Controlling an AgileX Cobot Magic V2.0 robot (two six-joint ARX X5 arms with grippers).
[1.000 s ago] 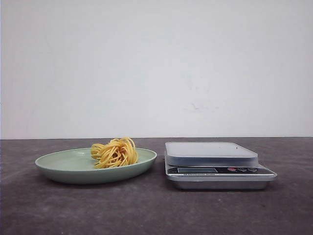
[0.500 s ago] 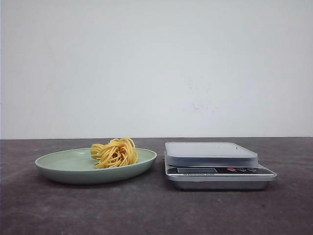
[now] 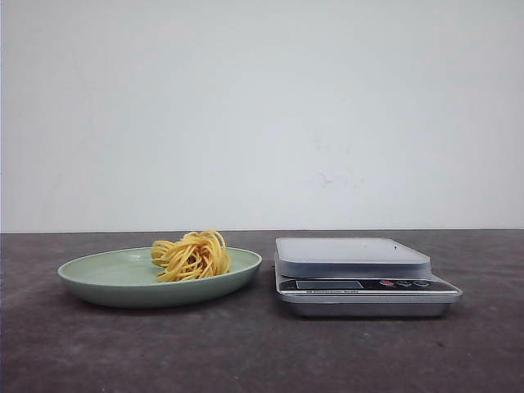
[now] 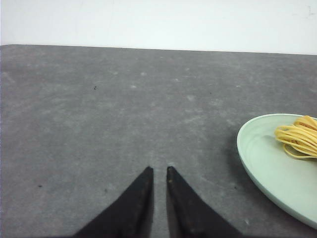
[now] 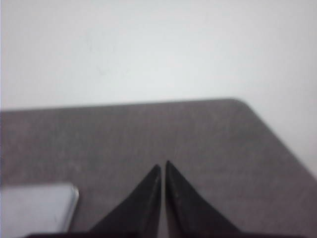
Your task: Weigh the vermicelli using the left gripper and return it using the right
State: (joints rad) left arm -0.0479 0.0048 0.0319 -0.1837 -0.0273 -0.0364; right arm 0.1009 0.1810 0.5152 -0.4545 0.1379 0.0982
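Note:
The vermicelli (image 3: pixel 192 255), a small nest of yellow-orange strands, lies on the right part of the pale green plate (image 3: pixel 98 274) at the table's left; both show in the left wrist view, vermicelli (image 4: pixel 298 138) and plate (image 4: pixel 267 168). A silver kitchen scale (image 3: pixel 360 274) with a bare platform stands right of the plate; its corner shows in the right wrist view (image 5: pixel 37 206). My left gripper (image 4: pixel 158 169) is nearly shut and empty over bare table, left of the plate. My right gripper (image 5: pixel 163 164) is shut and empty, right of the scale. Neither gripper shows in the front view.
The dark grey tabletop (image 3: pixel 262 352) runs to a white wall behind. In the right wrist view the table's rounded far corner (image 5: pixel 237 101) and right edge are near.

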